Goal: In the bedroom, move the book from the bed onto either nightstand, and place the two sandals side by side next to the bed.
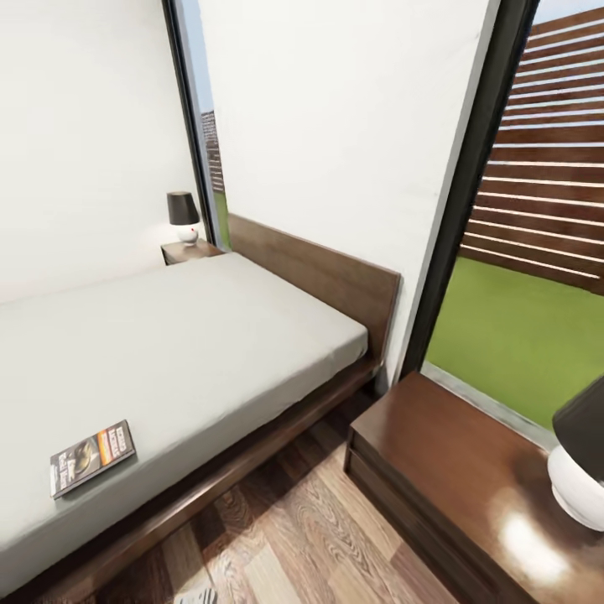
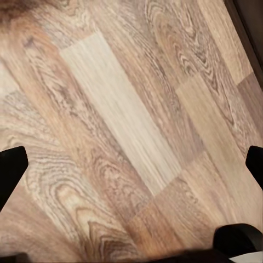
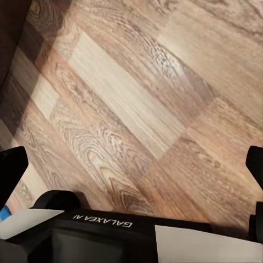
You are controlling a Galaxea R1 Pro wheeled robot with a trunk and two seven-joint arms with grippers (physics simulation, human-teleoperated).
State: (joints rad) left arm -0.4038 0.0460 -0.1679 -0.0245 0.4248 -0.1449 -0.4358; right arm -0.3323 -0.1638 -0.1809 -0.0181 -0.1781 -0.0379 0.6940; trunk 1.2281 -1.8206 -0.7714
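**Brown planks underfoot, book waiting on the near side of the bed**

Brown plank floor (image 2: pixel 126 131) lies under both wrist cameras, grain running diagonally, nothing between the fingers. The left gripper (image 2: pixel 131 164) shows dark fingertips at the two edges of its view, spread wide and holding nothing; the right gripper (image 3: pixel 131 164) looks the same, jaws wide apart and empty over bare floor (image 3: pixel 137 104), with the robot's own dark base below it. A sliver of bright blue sits at the edge of the right wrist view, too small to say whether it is a sandal.

In the head view the nearest things are the floor strip between the furniture and, on the right, the glossy top of the nightstand (image 1: pixel 453 470), carrying a lamp (image 1: pixel 579 470) at its right end. To the left lies the bed (image 1: pixel 184 335), and the book (image 1: pixel 91 458) rests flat on the mattress close to its near edge, cover up, clear of everything else. Farther off, beyond the headboard, a second nightstand (image 1: pixel 189 250) with a small lamp stands against the wall.

The step in hand looks like the approach to the book. It is thin and flat on a soft cover, so a top-down pinch would likely need the fingers pressed into the mattress on either side of the short edge, or the book nudged slightly over the bed edge first. The near nightstand's bare left part is the obvious drop spot; keep clear of the lamp.
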